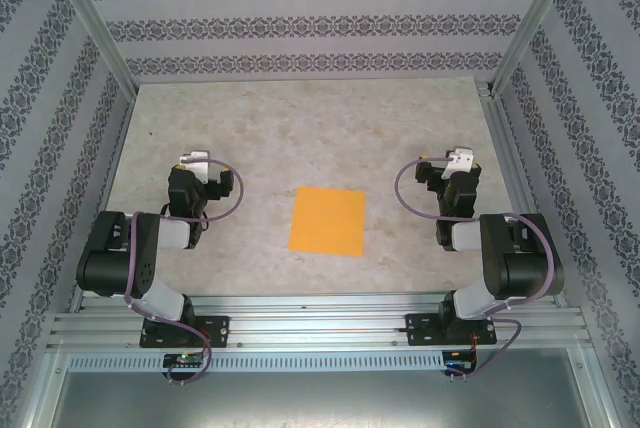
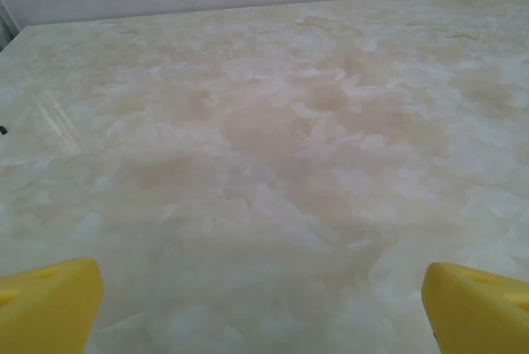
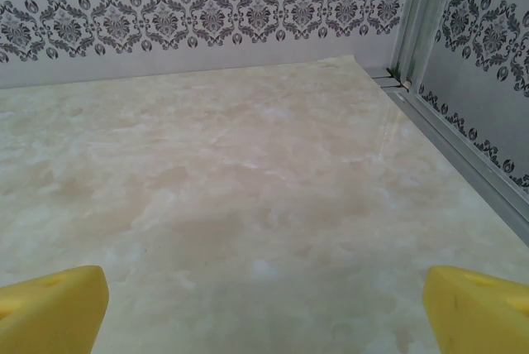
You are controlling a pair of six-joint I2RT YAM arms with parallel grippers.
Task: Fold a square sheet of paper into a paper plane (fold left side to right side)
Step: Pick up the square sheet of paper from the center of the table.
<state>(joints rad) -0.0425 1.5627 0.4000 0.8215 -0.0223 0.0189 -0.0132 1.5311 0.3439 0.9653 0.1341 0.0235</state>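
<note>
A square sheet of paper (image 1: 328, 220), plain orange-yellow and unfolded, lies flat on the marble-look table (image 1: 300, 138) midway between the two arms. My left gripper (image 1: 197, 162) rests to the left of the sheet, well apart from it. In the left wrist view its yellow fingers (image 2: 50, 300) stand wide apart at the bottom corners, open over bare table, gripper (image 2: 263, 304). My right gripper (image 1: 460, 159) sits to the right of the sheet, also apart. Its yellow fingers (image 3: 475, 308) are spread open too, with nothing between them, gripper (image 3: 264, 308).
Patterned walls (image 1: 300, 18) with metal corner posts (image 1: 100, 38) close in the table on three sides. A metal rail (image 3: 463, 155) runs along the table's right edge. Aluminium beams (image 1: 320, 328) carry the arm bases at the near edge.
</note>
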